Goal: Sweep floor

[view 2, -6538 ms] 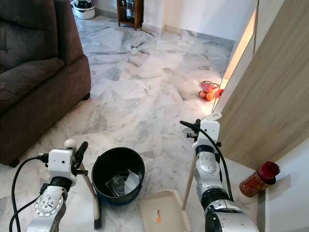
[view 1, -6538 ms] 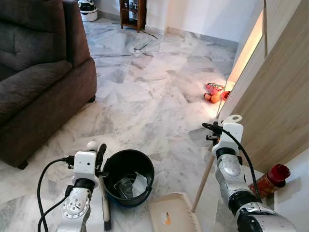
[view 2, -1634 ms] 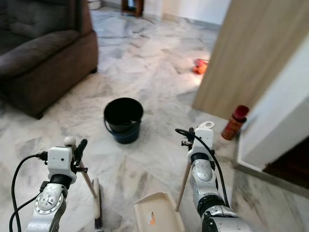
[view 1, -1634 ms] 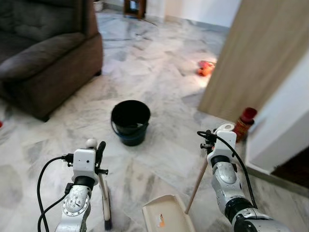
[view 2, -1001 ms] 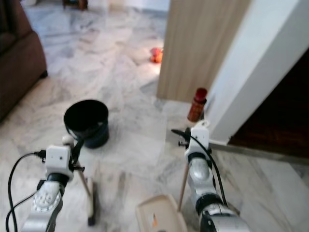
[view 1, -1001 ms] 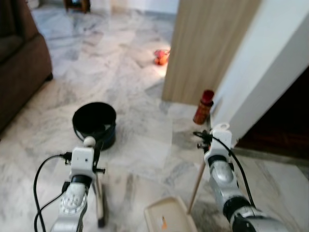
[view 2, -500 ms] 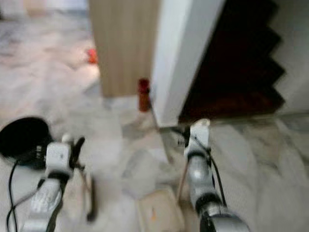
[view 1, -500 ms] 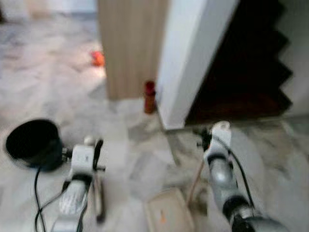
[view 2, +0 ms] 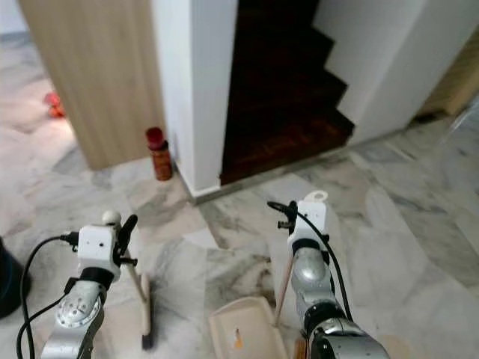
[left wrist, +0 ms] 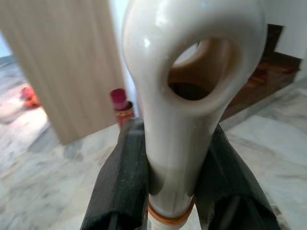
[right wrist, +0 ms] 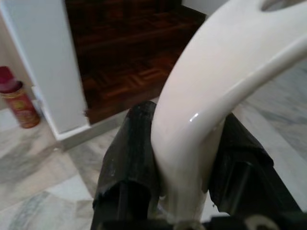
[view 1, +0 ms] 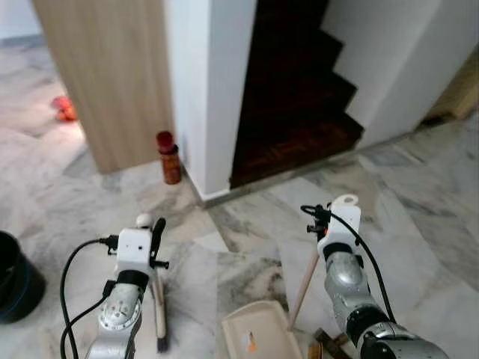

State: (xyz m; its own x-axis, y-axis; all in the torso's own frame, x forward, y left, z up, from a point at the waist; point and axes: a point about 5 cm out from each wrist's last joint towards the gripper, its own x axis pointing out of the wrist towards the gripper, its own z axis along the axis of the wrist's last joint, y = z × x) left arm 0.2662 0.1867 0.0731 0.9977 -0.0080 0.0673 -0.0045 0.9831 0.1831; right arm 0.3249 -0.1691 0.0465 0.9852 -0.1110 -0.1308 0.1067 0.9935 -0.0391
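At the near edge of the marble floor (view 1: 389, 202), a cream dustpan (view 1: 258, 335) is seen lying flat between the two arms. Its wooden handle (view 1: 304, 287) rises tilted to the right hand (right wrist: 180, 165), whose black fingers (right wrist: 128, 160) are closed tightly on the cream loop end of this handle. On the left, a short broom (view 2: 141, 303) is held with its dark bristles down at the floor; the cream top with a hole is clamped between the closed fingers (left wrist: 122, 177) of the left hand (left wrist: 170, 184). At the far left edge, a part of a black bucket (view 1: 13, 284) is seen on the floor. Farther, a red canister (view 1: 168, 157) with a red lid is standing just beside the corner of a white wall (view 1: 206, 82) and near a wooden panel (view 1: 105, 75). To the right of the wall, a dark wooden staircase (view 1: 288, 97) is seen going up. Far on the left, a small red-orange object (view 1: 63, 108) is lying on the floor; what it is cannot be told.
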